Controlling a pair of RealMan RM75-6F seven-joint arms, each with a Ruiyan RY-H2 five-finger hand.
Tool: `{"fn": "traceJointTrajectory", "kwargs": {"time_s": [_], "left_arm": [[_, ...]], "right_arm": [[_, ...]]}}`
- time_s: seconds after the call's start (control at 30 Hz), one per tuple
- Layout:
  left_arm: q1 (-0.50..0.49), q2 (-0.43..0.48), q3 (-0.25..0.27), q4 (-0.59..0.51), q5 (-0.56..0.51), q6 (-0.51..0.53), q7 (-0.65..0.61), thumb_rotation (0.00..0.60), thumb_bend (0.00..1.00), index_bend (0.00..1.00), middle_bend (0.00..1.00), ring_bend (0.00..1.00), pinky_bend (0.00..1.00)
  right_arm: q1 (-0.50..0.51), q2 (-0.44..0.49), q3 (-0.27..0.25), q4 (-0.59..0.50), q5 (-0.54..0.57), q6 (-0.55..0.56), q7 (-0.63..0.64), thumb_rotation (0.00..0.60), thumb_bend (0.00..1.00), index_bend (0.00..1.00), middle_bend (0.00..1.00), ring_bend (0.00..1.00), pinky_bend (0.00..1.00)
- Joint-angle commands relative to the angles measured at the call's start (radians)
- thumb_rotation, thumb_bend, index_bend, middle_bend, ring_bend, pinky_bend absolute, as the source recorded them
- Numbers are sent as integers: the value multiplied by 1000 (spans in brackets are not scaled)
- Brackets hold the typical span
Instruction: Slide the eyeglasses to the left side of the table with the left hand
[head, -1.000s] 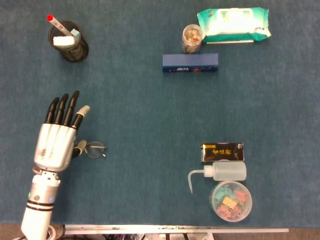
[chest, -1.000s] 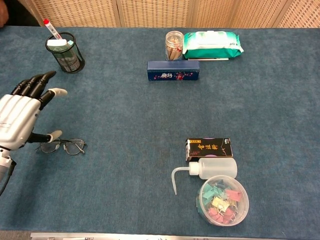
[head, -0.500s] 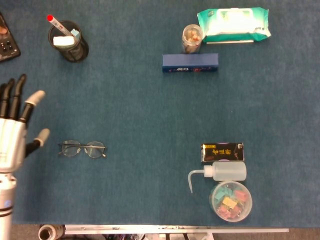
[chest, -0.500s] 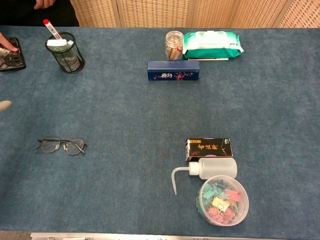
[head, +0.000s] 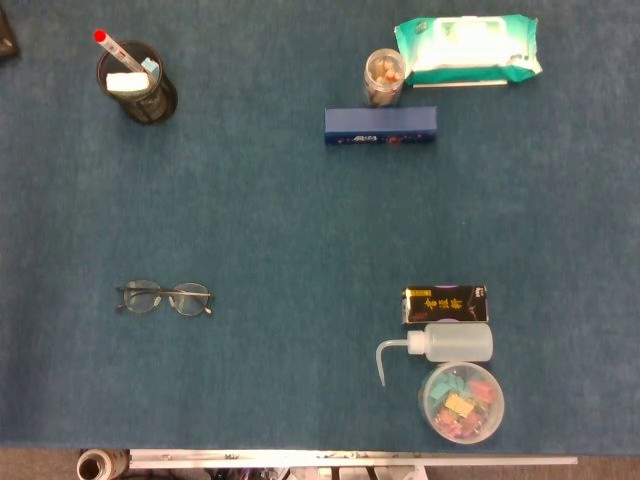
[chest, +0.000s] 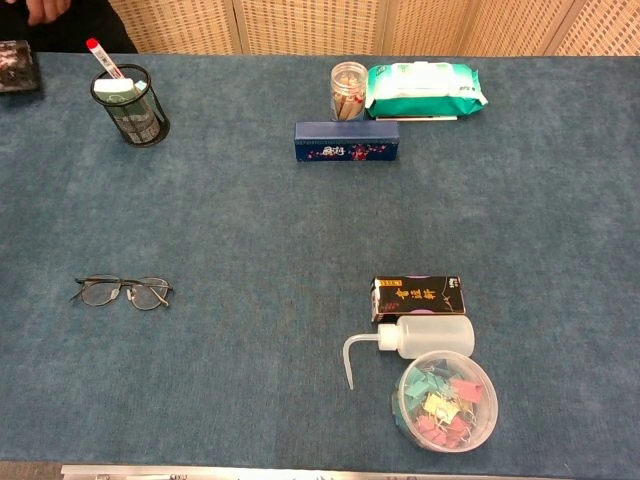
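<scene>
The thin-framed eyeglasses (head: 165, 298) lie flat on the blue table cloth at the left side, lenses side by side; the chest view shows the eyeglasses (chest: 123, 292) in the same spot. Nothing touches them. Neither of my hands appears in the head view or the chest view.
A mesh pen cup (head: 137, 82) stands at the back left. A blue box (head: 380, 125), a small jar (head: 383, 76) and a wipes pack (head: 467, 49) sit at the back. A black box (head: 445, 304), a squeeze bottle (head: 440, 346) and a tub of clips (head: 461, 402) are front right.
My left hand, which lay beside the eyeglasses a second ago, drew off to the left and left both views. The eyeglasses stay where they were.
</scene>
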Motion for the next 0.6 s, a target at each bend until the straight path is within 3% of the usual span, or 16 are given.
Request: {"fn": "traceJointTrajectory", "kwargs": {"time_s": [0.03,0.6], "left_arm": [[15,13,-7,-1,-17,15,-23,600,121,275,49,14,97],[48,-9,-23,58,-34,53,-83,600,121,338,182,90,97]], "right_arm": [[4,-4,-3,-2,-1,-7,-12,600,0,357,370,267,446],[19,-13,-11,-5,-2,-32,-37,600,0,357,370,267,447]]}}
